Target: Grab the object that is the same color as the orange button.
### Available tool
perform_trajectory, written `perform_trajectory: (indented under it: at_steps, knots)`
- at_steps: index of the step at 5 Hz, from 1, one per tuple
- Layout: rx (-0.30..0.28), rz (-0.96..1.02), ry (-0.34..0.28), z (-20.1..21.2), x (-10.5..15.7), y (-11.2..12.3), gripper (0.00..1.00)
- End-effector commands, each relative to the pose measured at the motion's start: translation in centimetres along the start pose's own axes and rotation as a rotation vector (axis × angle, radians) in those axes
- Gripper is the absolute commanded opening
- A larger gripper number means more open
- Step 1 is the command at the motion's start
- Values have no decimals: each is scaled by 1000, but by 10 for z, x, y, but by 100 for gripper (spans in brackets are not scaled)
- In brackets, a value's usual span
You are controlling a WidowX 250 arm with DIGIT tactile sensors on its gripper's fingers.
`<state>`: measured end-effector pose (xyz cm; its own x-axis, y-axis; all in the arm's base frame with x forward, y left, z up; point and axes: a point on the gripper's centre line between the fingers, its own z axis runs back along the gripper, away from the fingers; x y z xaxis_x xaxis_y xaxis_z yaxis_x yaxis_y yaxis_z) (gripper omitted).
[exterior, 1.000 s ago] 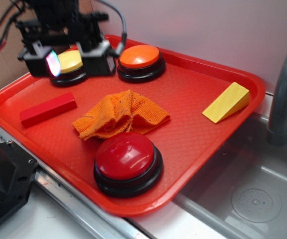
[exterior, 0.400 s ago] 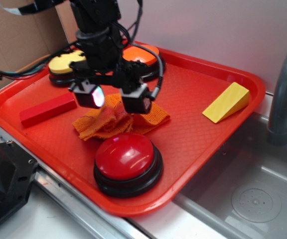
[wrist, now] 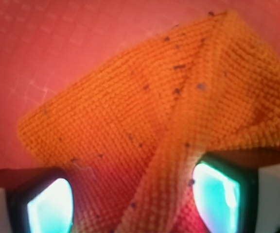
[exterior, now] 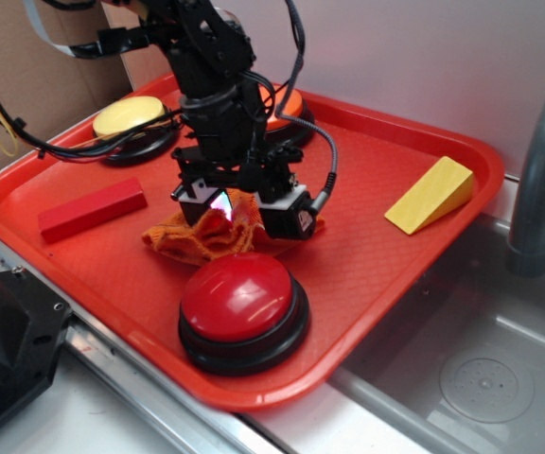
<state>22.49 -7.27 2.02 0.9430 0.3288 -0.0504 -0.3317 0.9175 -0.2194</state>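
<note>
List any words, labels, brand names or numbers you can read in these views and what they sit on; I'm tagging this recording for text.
No readable text in either view.
Gripper: a small pale mark on its right black block, too small and blurred to read.
Orange cloth: only dark specks in the knit, no lettering.
Red button, yellow button, red block, yellow wedge and tray: no visible markings.
</note>
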Motion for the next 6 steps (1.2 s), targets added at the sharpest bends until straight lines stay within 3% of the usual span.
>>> perform_trajectory:
  at_steps: [1, 3, 4, 5, 6]
  knots:
    - [69, 62, 18, -12, -9, 14, 0]
    - [113, -45, -9, 22, 0, 14, 0]
    - [182, -133, -70, 60, 6, 9, 0]
    - [134, -294, 8, 92, 15, 1, 0]
    - [183, -421, 11, 127, 17, -9, 0]
